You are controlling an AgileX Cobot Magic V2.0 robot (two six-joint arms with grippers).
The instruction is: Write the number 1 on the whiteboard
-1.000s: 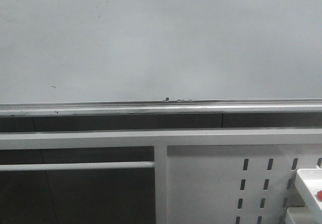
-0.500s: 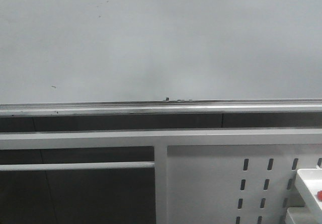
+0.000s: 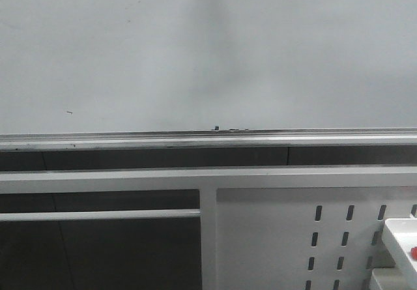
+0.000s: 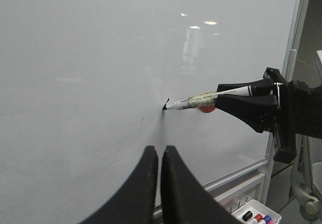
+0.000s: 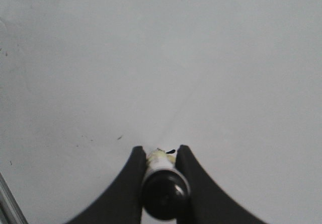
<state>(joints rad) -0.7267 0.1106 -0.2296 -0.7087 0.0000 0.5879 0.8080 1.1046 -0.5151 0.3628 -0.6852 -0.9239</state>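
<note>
- In the left wrist view, the left gripper [image 4: 159, 156] is sitting nearest the lens, its two black fingers pressed together and gripping nothing.
- Just past it, the right gripper [image 4: 236, 100] is clenching a marker [image 4: 211, 98] by the barrel, the nib pointing at the board.
- The right wrist view is showing the same grasp from behind: the gripper [image 5: 161, 153] fingers are closing on either side of the marker [image 5: 162, 183], its dark rear end filling the gap.
- The nib is touching the whiteboard [image 4: 90, 73], and only a tiny dark tick of the number 1 [image 4: 165, 103] is showing there, so I judge the stroke is just beginning.
- That mark [image 5: 171, 151] is also peeking out beside the nib in the right wrist view.
- To do this step well, the right arm should be keeping light, even pressure and drawing straight down along the board, holding the marker angle constant so the line is not wavering or skipping.
- The left arm should be keeping clear of the path.
- Farthest off, the front view is showing the board's [image 3: 208, 55] lower part and its rail [image 3: 208, 140]; neither arm nor the mark is appearing there, so the writing is happening above that frame.
- A tray [image 4: 249, 215] of spare markers is sitting below the board.
</note>
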